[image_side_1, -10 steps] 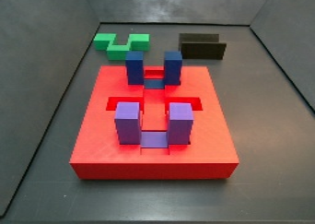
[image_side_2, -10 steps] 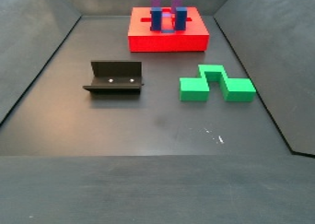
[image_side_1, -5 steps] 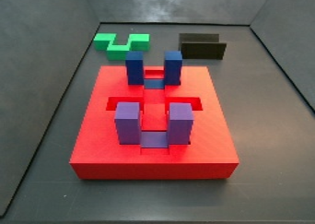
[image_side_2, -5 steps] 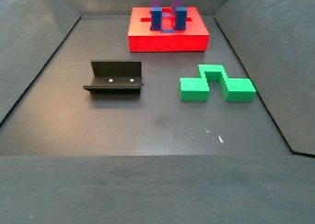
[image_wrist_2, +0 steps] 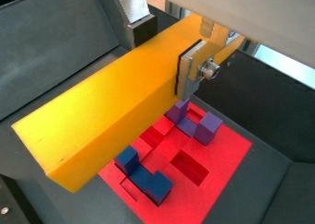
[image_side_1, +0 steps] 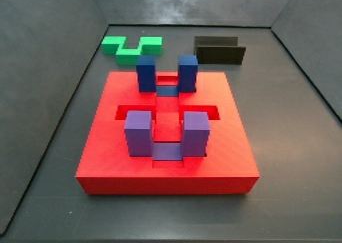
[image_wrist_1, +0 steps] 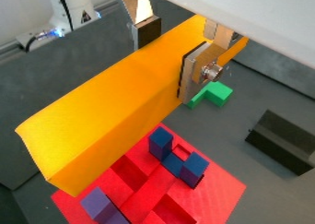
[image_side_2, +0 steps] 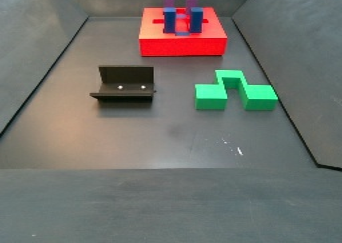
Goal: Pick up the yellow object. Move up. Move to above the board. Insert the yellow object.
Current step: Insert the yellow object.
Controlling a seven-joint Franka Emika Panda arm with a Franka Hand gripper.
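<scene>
My gripper (image_wrist_1: 172, 54) is shut on the yellow object (image_wrist_1: 117, 112), a long yellow-orange bar held across its width between the silver fingers (image_wrist_1: 194, 76). Both wrist views show this, with the gripper (image_wrist_2: 167, 51) and bar (image_wrist_2: 110, 108) high above the floor. The board (image_wrist_1: 222, 191) is a red slab with purple and blue posts (image_wrist_1: 179, 159), and it lies below the bar in both wrist views (image_wrist_2: 219, 147). Both side views show the board (image_side_1: 230, 137) (image_side_2: 203, 45) with its central channel empty. Neither side view shows the gripper or the bar.
A green block (image_side_2: 234, 90) (image_side_1: 131, 47) lies on the dark floor, also in a wrist view (image_wrist_1: 212, 94). The fixture (image_side_2: 124, 84) (image_side_1: 221, 49) stands near it, and shows in a wrist view (image_wrist_1: 283, 140). Grey walls enclose the floor.
</scene>
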